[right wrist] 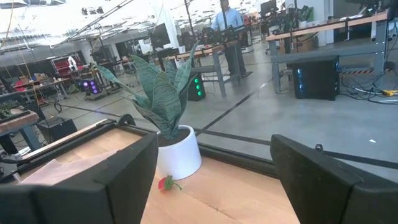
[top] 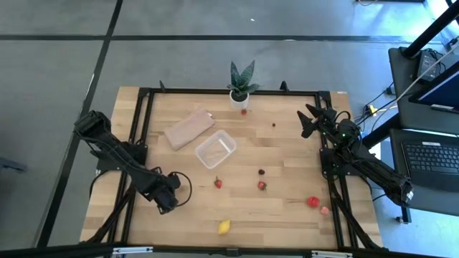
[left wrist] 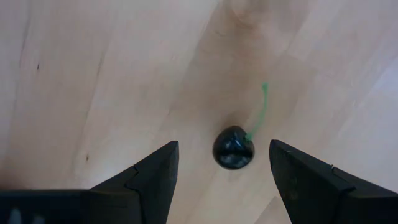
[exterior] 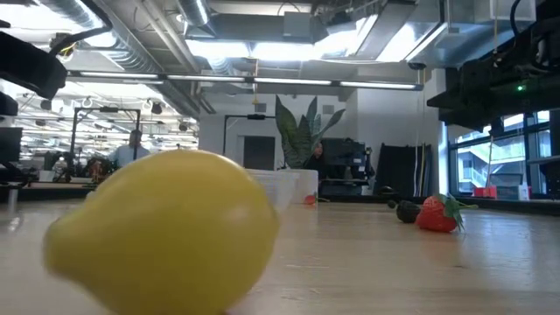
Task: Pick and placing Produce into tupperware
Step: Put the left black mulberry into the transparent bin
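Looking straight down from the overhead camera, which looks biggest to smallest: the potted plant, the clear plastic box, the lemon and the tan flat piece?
1. Tan flat piece and clear plastic box: look alike, too close to rank.
2. Potted plant, slightly smaller.
3. Lemon, clearly smallest.

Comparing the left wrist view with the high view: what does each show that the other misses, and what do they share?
Only the left wrist view shows a dark cherry with a green stem, lying on the wood between the open fingers of the left gripper; from above, that gripper hides it.

Only the high view shows the empty tupperware, the lemon, scattered red and dark fruit pieces, the potted plant, the tan piece and the right gripper near the table's far right edge.

Both show the left gripper and the wooden table.
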Robot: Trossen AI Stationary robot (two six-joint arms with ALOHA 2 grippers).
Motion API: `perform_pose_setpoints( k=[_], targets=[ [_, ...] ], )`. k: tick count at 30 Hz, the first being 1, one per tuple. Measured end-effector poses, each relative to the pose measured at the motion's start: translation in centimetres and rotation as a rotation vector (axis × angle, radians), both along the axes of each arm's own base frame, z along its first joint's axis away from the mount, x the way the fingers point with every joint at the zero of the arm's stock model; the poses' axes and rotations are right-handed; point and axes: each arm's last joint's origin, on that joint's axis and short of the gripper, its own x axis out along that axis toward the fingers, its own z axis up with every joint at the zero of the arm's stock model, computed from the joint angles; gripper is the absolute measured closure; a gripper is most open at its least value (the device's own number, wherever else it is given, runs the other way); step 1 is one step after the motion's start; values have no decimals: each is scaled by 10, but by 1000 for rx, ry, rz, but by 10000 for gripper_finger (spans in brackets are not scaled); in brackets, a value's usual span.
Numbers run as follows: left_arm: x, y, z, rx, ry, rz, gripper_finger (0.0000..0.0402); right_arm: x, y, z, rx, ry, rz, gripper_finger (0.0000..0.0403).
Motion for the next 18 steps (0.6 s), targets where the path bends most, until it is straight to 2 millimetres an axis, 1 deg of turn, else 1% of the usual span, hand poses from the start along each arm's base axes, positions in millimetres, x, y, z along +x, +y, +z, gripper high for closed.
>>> perform_pose_setpoints(
  k=[7,12,18],
  targets=[
    [1,6,-13,-40,-14,26,161,0,0,0,-15,16,-1,91],
    [1,9,-15,-67,17,37,162,0,0,0,-16,17,-1,91],
    [-1,10,-17,-73,33,36,175,0,0,0,-18,19,-1,91]
  ],
)
